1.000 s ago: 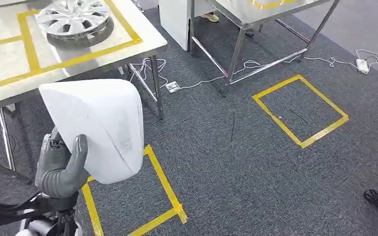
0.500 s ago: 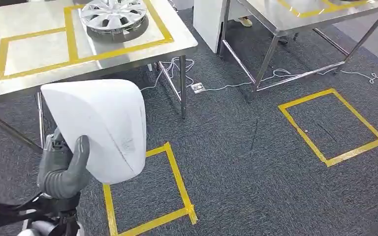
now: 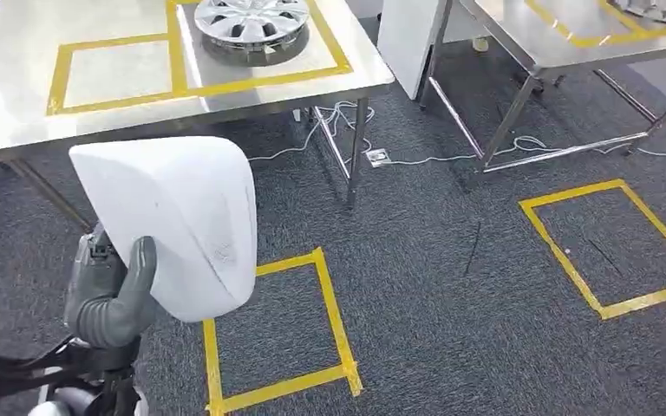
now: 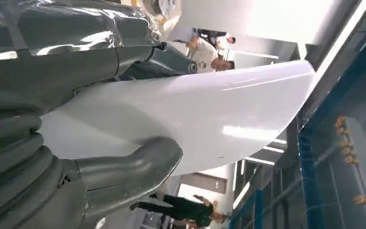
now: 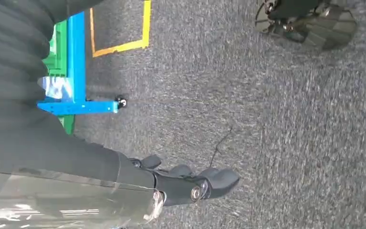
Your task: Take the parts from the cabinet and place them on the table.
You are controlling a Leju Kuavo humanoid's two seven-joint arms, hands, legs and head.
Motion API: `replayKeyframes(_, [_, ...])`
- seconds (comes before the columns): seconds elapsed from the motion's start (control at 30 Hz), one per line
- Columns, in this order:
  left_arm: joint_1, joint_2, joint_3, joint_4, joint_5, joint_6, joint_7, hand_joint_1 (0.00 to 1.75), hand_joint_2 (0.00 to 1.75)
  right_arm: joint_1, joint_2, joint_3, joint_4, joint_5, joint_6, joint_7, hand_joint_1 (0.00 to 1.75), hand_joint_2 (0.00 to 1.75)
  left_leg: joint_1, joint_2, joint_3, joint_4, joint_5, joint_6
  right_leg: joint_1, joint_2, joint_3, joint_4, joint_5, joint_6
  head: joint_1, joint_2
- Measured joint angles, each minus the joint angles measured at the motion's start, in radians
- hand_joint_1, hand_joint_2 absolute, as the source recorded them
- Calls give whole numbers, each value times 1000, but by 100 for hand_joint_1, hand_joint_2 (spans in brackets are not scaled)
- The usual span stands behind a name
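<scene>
A large white curved shell part is held up at my lower left by my left hand, whose grey thumb presses on its near face. In the left wrist view the thumb and the darker fingers clamp the white part from both sides. Ahead stands a steel table marked with yellow tape squares; a silver hubcap lies in its right square, and the left square is bare. My right hand hangs over the grey carpet, holding nothing, its fingers apart.
A second steel table stands at the right, with a white panel between the tables. White cables run under them. Yellow tape squares mark the carpet. A blue frame stands behind. People stand nearby.
The whole view has shifted as the camera moved: the table with the hubcap now lies more squarely ahead. The white part stays in my left hand as before.
</scene>
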Motion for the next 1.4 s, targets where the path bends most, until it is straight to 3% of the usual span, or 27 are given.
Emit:
replayKeyframes(0.1, [-3, -5, 0, 0, 0, 0, 0, 175, 175, 6, -2, 0, 0, 0, 0, 0, 0, 175, -5, -30, -8, 0, 5, 11, 0, 17, -90, 218, -112, 2, 3, 0])
replayKeyframes(0.13, [-3, -5, 0, 2, 0, 0, 0, 175, 175, 8, -2, 0, 0, 0, 0, 0, 0, 175, -7, -41, -10, 1, 7, 14, 0, 18, -113, 269, -123, -2, 3, 0])
replayKeyframes(0.17, [-3, -5, 0, 3, 0, 0, 1, 175, 175, 10, -2, 0, 0, 0, 0, 0, 0, 175, -10, -54, -11, 1, 7, 15, 1, 19, -112, 265, -107, -7, 3, 0])
replayKeyframes(0.2, [-3, -6, 0, 4, 0, 0, 1, 175, 175, 11, -2, 0, 0, 0, 0, 0, 0, 175, -11, -66, -10, 1, 8, 16, 4, 21, -92, 220, -70, -15, 3, 0])
replayKeyframes(0.27, [-4, -7, 0, 5, 0, 0, 2, 175, 175, 10, -2, 0, 0, 0, -1, 0, 0, 175, -16, -82, -7, 0, 9, 17, 14, 32, -19, 55, 25, -39, 5, 0])
replayKeyframes(0.3, [-3, -7, 0, 5, 0, 1, 2, 175, 175, 10, -5, 0, 0, 0, -1, 0, 0, 175, -12, -87, -8, -1, 11, 16, 22, 40, 6, -6, 39, -58, 4, 0])
replayKeyframes(0.33, [-3, -8, 0, 6, 0, 2, 4, 175, 175, 8, -6, 1, 0, 0, -1, 0, 0, 175, -15, -97, -12, 2, 14, 10, 23, 42, 9, -22, 41, -63, 3, 0])
replayKeyframes(0.43, [-2, -9, -1, 5, 0, 3, 6, 175, 175, 1, -8, 0, 0, 0, -1, 0, 0, 175, -8, -97, -19, -7, 25, -9, 28, 42, 11, -36, 38, -65, 9, 0])
replayKeyframes(0.47, [-2, -9, -1, 4, 0, 3, 6, 175, 175, 1, -7, 0, 0, 0, -1, 0, 0, 175, -13, -90, -17, -10, 24, -15, 18, 38, 19, -60, 52, -60, 9, 0])
replayKeyframes(0.5, [-1, -9, 0, 5, -1, 3, 6, 175, 175, 0, -7, 0, 0, 0, -1, -1, 0, 175, -16, -45, -24, 5, 5, -16, 16, 34, 24, -75, 63, -56, 7, 0])
replayKeyframes(0.53, [-6, -9, -1, 6, -1, 3, 6, 175, 175, 1, -6, 0, 0, 0, -1, -1, 0, 175, -14, -26, -44, 51, -35, -19, 16, 34, 23, -81, 68, -63, 1, 0])
replayKeyframes(0.6, [-4, -10, -1, 6, 0, 3, 6, 175, 175, 6, -4, 0, 0, 0, -1, -1, 0, 175, -8, -25, -104, 189, -106, -27, 16, 28, 18, -78, 70, -61, -3, 0])
replayKeyframes(0.63, [-3, -10, -1, 7, 0, 4, 7, 175, 175, 7, -3, 0, 0, 0, -1, -1, 0, 175, -7, -26, -129, 246, -125, -31, 16, 24, 14, -75, 70, -61, -4, 0])
replayKeyframes(0.67, [-3, -10, -1, 8, 0, 5, 7, 175, 175, 8, -3, 0, 0, 0, 0, -1, 0, 175, -7, -27, -135, 262, -119, -35, 16, 22, 10, -70, 69, -60, -4, 0])
replayKeyframes(0.7, [-3, -10, -1, 8, 0, 5, 8, 175, 175, 8, -3, 0, 0, 0, 1, -1, 0, 175, -7, -27, -116, 229, -89, -36, 16, 20, 7, -65, 68, -58, -6, 0])
replayKeyframes(0.77, [-4, -10, -1, 8, 0, 6, 9, 175, 175, 7, -2, 0, 0, 0, 2, -1, 0, 175, -5, -25, -19, 66, -3, -37, 14, 20, 7, -53, 61, -49, -6, 0])
replayKeyframes(0.8, [-4, -10, -1, 8, 0, 6, 9, 175, 175, 7, -1, 0, 0, 0, 2, -1, 0, 175, -5, -20, 17, -2, -7, -34, 13, 19, 7, -46, 56, -43, -6, 0])
replayKeyframes(0.87, [-4, -10, -1, 6, 0, 6, 11, 175, 175, 5, -2, 0, 0, 0, 2, -1, 0, 175, -9, -21, 18, -5, -12, -11, 19, 22, -1, -37, 52, -33, -7, 0])
replayKeyframes(0.9, [-4, -10, -1, 7, 0, 6, 11, 175, 175, 5, -2, 0, 0, 0, 3, -1, 0, 175, -8, -21, 18, -9, -12, -11, 20, 21, -3, -35, 39, -49, -5, 0])
replayKeyframes(0.93, [-4, -9, -1, 7, 0, 6, 11, 175, 175, 6, -2, 0, 0, 0, 3, -1, 0, 175, -10, -22, 19, -9, -12, -11, 20, 21, -2, -35, 43, -66, -4, 0])
replayKeyframes(0.97, [-4, -10, -2, 7, 0, 6, 11, 175, 175, 6, -2, 0, 0, 0, 2, -1, 0, 175, -11, -23, 19, -9, -12, -11, 19, 21, -2, -35, 46, -67, -4, 0])
replayKeyframes(1.1, [-4, -11, -2, 7, 0, 6, 11, 175, 175, 7, -1, 0, 1, 0, 3, -1, 0, 175, -17, -27, 18, -8, -14, -1, 16, 22, 0, -40, 51, -62, -3, 0])
replayKeyframes(1.27, [-4, -10, -2, 7, 0, 6, 12, 175, 175, 8, -1, 0, 1, 0, 3, -1, 0, 175, -27, -31, 18, -5, -18, 14, 5, 21, 8, -52, 54, -18, -3, 0])
replayKeyframes(1.4, [-4, -10, -2, 7, 0, 6, 12, 175, 175, 7, 2, 0, 1, 0, 3, -1, 0, 175, -33, -33, 18, -5, -20, 23, -2, 21, 10, -56, 54, 0, -3, 0])
